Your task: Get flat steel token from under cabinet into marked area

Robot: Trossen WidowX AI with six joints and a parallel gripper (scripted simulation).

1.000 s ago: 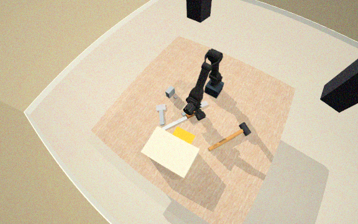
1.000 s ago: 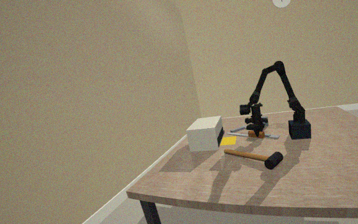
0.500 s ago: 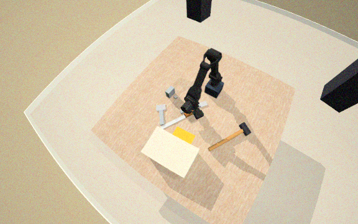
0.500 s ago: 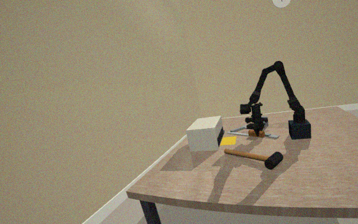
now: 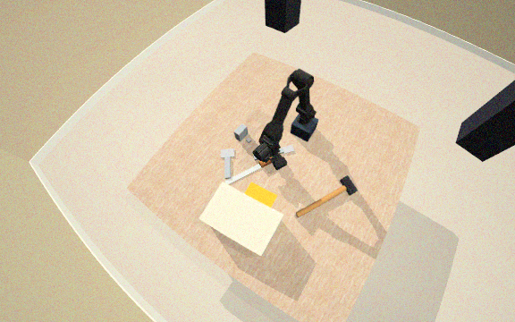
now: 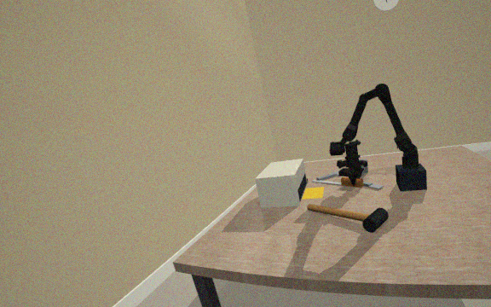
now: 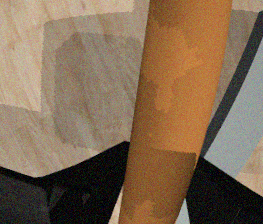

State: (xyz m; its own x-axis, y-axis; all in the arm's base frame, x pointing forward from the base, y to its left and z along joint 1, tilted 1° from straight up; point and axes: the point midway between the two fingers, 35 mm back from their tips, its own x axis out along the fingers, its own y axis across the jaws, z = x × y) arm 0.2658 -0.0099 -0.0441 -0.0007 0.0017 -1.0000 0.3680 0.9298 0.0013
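The cream cabinet (image 5: 241, 219) (image 6: 277, 189) has a dark front facing the arm. The yellow marked area (image 5: 261, 194) (image 6: 313, 193) lies in front of it. The steel token cannot be made out. My gripper (image 5: 265, 162) (image 6: 353, 183) (image 7: 158, 153) points down and is shut on the orange handle (image 5: 264, 164) (image 6: 346, 182) (image 7: 182, 85) of a long tool, low at the table. The tool's thin silver blade (image 5: 245, 173) (image 6: 328, 183) reaches toward the cabinet's near corner, beside the marked area.
A pale metal bar (image 5: 286, 149) (image 6: 375, 187) (image 7: 247, 110) lies close by the handle. A grey T-shaped tool (image 5: 227, 166) lies left of the blade. A grey block (image 5: 240, 132) stands farther back. A mallet (image 5: 322, 201) (image 6: 343, 212) lies on the marked area's other side.
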